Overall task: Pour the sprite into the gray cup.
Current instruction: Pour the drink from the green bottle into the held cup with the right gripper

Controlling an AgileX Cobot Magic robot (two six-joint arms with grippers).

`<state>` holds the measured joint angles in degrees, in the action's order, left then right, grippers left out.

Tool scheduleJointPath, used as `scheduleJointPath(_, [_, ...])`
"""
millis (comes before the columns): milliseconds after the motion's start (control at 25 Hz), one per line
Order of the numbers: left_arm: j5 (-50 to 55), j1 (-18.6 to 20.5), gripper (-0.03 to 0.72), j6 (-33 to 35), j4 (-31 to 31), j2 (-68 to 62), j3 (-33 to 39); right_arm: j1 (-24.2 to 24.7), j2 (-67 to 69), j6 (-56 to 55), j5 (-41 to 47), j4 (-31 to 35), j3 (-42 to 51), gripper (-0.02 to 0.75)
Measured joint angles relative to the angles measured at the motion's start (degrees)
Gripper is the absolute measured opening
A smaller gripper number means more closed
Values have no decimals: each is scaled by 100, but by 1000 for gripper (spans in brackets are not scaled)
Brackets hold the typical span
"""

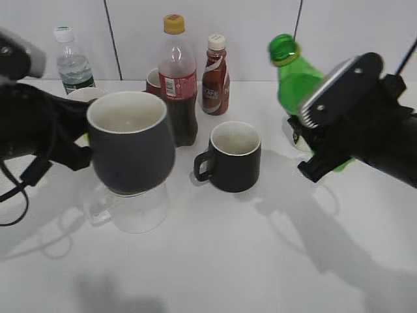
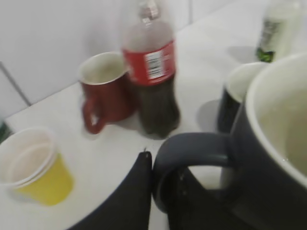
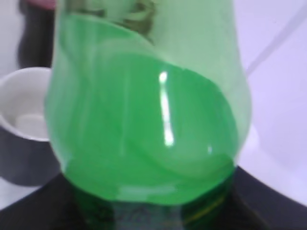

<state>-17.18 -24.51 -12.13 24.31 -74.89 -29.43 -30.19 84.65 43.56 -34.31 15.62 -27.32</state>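
Observation:
The sprite [image 1: 296,78] is a translucent green bottle held off the table at the right, tilted a little to the left. My right gripper [image 1: 316,140] is shut on its lower body; in the right wrist view the sprite [image 3: 148,120] fills the frame above the gripper [image 3: 148,213]. The gray cup [image 1: 130,147] is held upright in the air at the left. My left gripper [image 1: 81,153] is shut on its handle, as the left wrist view shows: gripper [image 2: 160,177], gray cup [image 2: 273,143]. Bottle and cup are well apart.
A black mug [image 1: 234,156] stands between them. A white mug [image 1: 133,208] stands under the gray cup. At the back are a cola bottle [image 1: 177,85], a coffee bottle [image 1: 215,75], a red mug [image 2: 103,91], a water bottle [image 1: 73,62] and a yellow cup [image 2: 33,167].

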Motion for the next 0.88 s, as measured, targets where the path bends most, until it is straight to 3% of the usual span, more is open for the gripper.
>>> scheduleJointPath(160, [592, -555, 55, -6, -158, 0, -316, -416, -1, 1692, 163, 980, -369, 400])
scheduleJointPath(280, [917, -851, 55, -6, -297, -41, -564, -569, -8, 2681, 163, 1229, -630, 400])
scheduleJointPath(560, [1247, -1243, 55, -6, -361, -477, -981, -630, -2, 4360, 109, 1212, -799, 400])
scheduleJointPath(880, [1337, -1432, 55, -12, -361, -782, -1218, -630, 4, 4875, 25, 745, -799, 400])
